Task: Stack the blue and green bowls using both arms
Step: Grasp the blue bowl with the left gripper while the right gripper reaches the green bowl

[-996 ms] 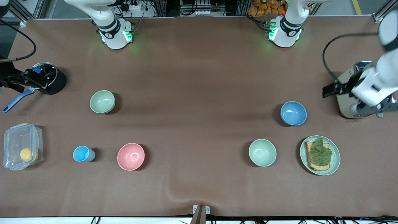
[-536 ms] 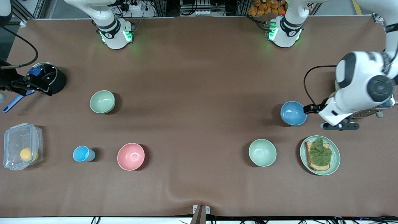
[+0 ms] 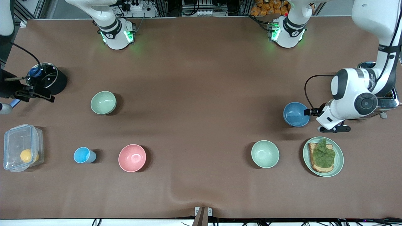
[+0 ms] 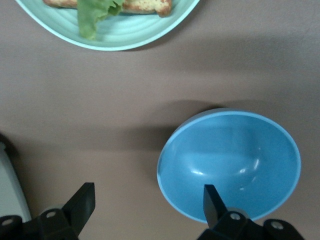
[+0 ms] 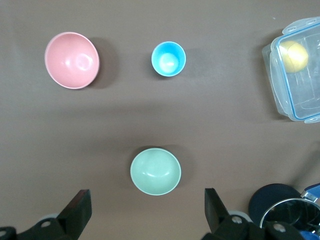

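Blue bowl (image 3: pixel 296 114) sits at the left arm's bench end; left gripper (image 4: pixel 149 200), jaws spread, straddles its rim. Sink squarely, then clamp. Right gripper (image 5: pixel 145 212), released, hangs high by the black pot.

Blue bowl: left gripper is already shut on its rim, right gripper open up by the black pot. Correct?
Not quite. The left gripper is open, not shut on the rim: the left wrist view shows its fingers spread, one over the blue bowl and one over bare table, so nothing is gripped yet. The rest holds: the right gripper is open by the black pot.
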{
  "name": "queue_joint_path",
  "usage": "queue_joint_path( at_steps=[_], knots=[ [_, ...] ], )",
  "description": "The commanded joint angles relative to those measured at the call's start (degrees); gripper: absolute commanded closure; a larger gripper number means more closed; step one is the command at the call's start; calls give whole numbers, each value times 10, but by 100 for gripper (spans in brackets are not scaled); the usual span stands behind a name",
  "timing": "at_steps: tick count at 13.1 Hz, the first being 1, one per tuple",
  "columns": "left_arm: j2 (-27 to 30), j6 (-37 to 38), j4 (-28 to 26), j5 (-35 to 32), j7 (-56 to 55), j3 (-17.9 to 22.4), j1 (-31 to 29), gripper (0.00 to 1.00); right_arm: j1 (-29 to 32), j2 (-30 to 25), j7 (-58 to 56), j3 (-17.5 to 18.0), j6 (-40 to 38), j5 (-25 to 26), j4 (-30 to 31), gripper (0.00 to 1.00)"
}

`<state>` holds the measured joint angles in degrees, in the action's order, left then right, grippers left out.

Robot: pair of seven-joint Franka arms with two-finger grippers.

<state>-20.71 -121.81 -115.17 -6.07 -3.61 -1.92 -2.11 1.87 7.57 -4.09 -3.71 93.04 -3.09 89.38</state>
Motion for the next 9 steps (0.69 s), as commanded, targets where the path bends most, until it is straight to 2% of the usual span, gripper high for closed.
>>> queue_joint_path(
  at_steps=[1, 3, 7, 9],
  knots=[
    [-14, -10, 3, 16, 4, -4, -5, 14, 12, 18, -19, 3, 19, 0, 19, 0],
    [-26, -27, 2, 39, 4, -4, -5, 18, 12, 31, -18, 3, 31, 0, 39, 0],
    [-37, -36, 1, 39, 4, -4, -13, 25, 10, 34, -22, 3, 90, 13, 103, 0],
    [-41, -36, 0, 39, 4, -4, -14, 28, 9, 44, -22, 3, 97, 13, 116, 0]
  ],
)
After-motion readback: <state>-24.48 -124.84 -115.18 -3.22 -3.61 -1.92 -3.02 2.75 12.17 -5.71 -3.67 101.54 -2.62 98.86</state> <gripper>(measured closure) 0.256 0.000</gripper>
